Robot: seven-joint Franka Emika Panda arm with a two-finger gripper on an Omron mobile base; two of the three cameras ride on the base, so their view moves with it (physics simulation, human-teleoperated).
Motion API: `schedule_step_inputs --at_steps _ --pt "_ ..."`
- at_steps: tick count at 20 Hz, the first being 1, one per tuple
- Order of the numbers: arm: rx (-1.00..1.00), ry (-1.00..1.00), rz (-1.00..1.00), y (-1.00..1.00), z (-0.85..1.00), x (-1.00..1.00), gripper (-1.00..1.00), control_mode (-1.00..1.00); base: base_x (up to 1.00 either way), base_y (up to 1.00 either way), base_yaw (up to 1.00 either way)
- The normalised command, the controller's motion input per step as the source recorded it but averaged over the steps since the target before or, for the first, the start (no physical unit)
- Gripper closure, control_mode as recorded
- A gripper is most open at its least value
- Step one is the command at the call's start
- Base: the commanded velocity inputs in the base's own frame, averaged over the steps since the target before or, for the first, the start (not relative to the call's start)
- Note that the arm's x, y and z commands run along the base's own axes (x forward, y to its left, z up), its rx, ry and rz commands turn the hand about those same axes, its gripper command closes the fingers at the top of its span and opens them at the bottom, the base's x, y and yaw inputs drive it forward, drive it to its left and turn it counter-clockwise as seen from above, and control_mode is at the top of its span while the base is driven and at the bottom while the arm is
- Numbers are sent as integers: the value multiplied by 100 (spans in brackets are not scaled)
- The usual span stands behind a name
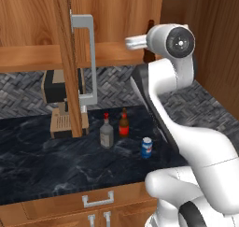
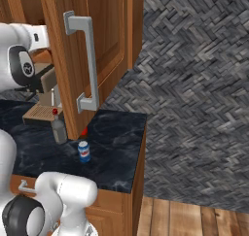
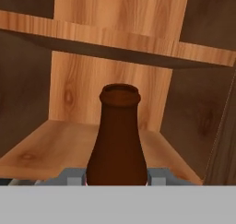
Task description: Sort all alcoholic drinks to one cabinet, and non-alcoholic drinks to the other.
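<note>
My gripper (image 3: 116, 178) is shut on the small dark cola bottle (image 3: 117, 140), whose brown neck stands upright between the grey fingers (image 3: 69, 175). It faces the open upper cabinet, with the wooden shelf floor (image 3: 50, 147) behind it; I cannot tell whether it touches the shelf. From the left base view the cola bottle's neck (image 1: 150, 26) peeks out behind the arm at the cabinet's mouth. On the dark counter stand the clear liquor bottle (image 1: 106, 133) with a red cap, the brown beer bottle (image 1: 123, 123) and the blue soda can (image 1: 147, 147). The liquor bottle (image 2: 59, 129) and can (image 2: 84, 151) also show from the right.
An open cabinet door (image 1: 66, 62) with a grey handle (image 1: 89, 58) hangs over the counter, left of the arm. A coffee machine (image 1: 59, 102) stands at the back left. A higher shelf (image 3: 115, 41) spans the cabinet. The counter's right edge (image 2: 141, 152) drops to the floor.
</note>
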Motion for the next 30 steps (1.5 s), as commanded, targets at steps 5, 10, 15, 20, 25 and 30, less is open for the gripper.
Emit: schedule_step_inputs --at_steps 5,10,15,20,25,30 --pt "0 0 0 -15 3 20 100 -100 0 0 0" --pt "0 0 0 -14 0 11 100 -100 0 0 0" --pt "0 0 0 -13 0 16 100 -100 0 0 0" --pt "0 0 -2 -12 0 15 100 -100 0 0 0" --pt "0 0 -4 -8 -3 23 100 -100 0 0 0" --pt "0 0 -6 -6 -4 28 100 -100 0 0 0"
